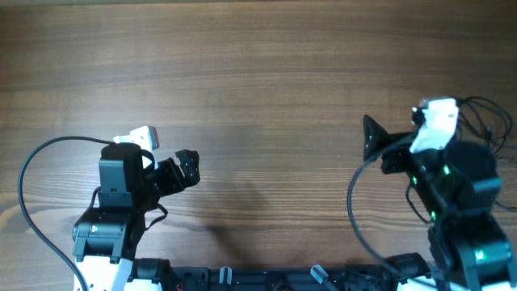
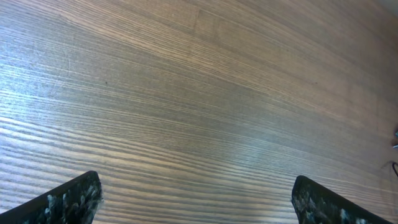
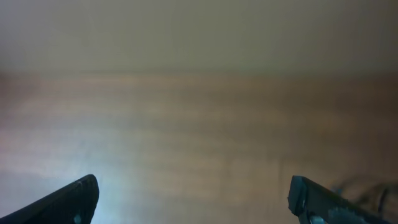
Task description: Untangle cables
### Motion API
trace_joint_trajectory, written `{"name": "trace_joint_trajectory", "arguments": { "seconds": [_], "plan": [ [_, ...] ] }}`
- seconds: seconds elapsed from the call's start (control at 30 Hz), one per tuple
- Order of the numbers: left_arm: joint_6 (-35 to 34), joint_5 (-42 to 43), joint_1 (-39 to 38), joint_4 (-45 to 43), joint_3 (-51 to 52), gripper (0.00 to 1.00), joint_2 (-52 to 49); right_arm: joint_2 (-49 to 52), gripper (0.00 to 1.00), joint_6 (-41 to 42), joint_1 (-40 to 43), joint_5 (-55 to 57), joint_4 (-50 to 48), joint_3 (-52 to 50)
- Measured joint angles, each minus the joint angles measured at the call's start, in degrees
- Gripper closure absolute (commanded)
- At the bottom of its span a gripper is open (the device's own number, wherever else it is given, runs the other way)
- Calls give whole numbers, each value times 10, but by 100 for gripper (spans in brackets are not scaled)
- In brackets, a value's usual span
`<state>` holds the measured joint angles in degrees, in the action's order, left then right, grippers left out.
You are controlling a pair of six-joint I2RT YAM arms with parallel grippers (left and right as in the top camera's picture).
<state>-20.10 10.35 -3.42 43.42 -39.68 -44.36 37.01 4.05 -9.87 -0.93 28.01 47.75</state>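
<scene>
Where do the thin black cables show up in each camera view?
Overhead: cables loop at the far right edge, upper half.
Left wrist: only tiny dark bits at the right edge, probably them.
Right wrist: blurred thin lines at bottom right, uncertain.
Shared landmark: the wood-grain table.

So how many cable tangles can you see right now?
1: a loose cluster of thin black cables at the overhead view's right edge, beside the right arm. More may be hidden under that arm.

robot lab bench, wood-grain table [image 1: 258, 73], mounted arms
</scene>
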Motion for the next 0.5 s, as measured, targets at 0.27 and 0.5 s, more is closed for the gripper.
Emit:
{"name": "trace_joint_trajectory", "arguments": {
  "seconds": [0.27, 0.5],
  "plan": [
    [0, 0, 0, 0, 0, 0, 0, -146, 0, -25, 43, -12, -221, -172],
    [0, 0, 0, 0, 0, 0, 0, -235, 0, -24, 48, -25, -342, -299]
  ]
}}
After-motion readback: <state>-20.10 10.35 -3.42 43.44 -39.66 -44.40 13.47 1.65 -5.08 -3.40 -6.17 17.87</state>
